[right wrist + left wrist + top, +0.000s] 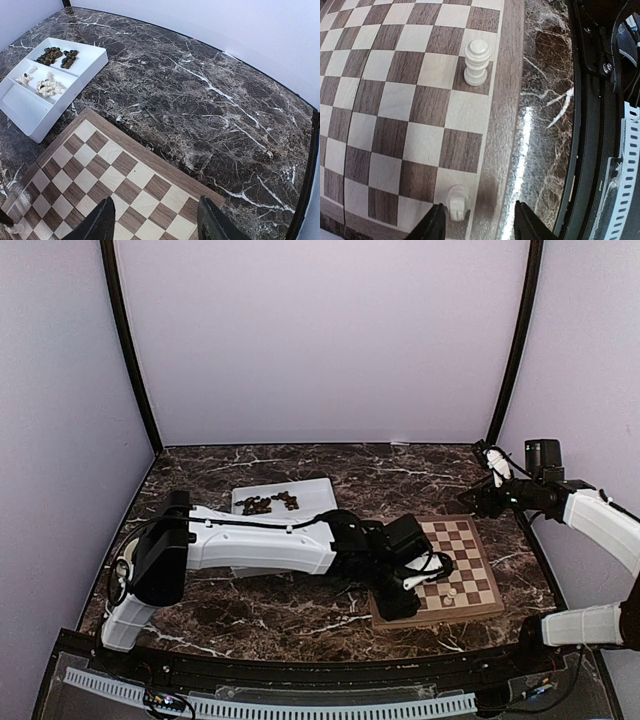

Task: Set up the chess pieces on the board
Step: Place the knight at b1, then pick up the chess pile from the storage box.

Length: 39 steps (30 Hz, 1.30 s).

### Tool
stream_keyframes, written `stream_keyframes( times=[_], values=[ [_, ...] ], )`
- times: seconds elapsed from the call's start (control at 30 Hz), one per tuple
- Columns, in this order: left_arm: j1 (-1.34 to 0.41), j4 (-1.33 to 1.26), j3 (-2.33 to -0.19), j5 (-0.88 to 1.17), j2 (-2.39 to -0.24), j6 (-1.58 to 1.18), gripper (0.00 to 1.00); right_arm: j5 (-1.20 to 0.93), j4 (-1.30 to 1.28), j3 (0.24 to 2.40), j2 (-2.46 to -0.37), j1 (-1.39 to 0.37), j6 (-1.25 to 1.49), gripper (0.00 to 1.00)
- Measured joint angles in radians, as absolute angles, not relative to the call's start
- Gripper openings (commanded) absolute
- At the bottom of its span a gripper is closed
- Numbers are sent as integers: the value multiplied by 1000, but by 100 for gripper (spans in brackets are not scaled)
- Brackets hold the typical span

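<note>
**Cream piece (457, 201) stands between spread left jaws**

Down low over the board (395, 100) hangs the left gripper (479, 222), jaws apart. The small figure is upright on the edge row between them, close to one finger and clear of the other. A taller cream piece (476, 62) stands further along that row. Over the board's far corner the right gripper (156, 222) hovers, spread wide and holding nothing. More pale pieces (45, 86) and dark pieces (56, 55) lie in the white tray (20, 105).
</note>
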<state>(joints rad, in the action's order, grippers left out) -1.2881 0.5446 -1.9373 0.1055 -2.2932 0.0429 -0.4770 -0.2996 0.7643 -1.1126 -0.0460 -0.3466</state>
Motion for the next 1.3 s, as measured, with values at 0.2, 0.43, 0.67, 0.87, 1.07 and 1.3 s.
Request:
stream_keyframes(
  times=[0.2,0.43,0.67,0.87,1.07,1.3],
  values=[
    [-1301,655,-1936,-6,-2172,32,56,-491,-300,764,-1113,-46,-346,57],
    [-1087,746,-1856,-178,-1901,-165,51,-515,-320,778,-1146,-46,-347,53],
    [-736,748,-1579,-221,-1814,-340,48,-552,-433,902,-1253,-59,-397,43],
    [-665,714,-1537,-110,-1841,-327,39,-549,-525,1033,-1367,-144,-475,36],
    [-657,675,-1678,9,-1999,-213,32,-538,-591,1066,-1415,-208,-530,35],
    [-607,719,-1764,109,-2137,-94,35,-534,-625,1068,-1416,-209,-546,34]
  ],
)
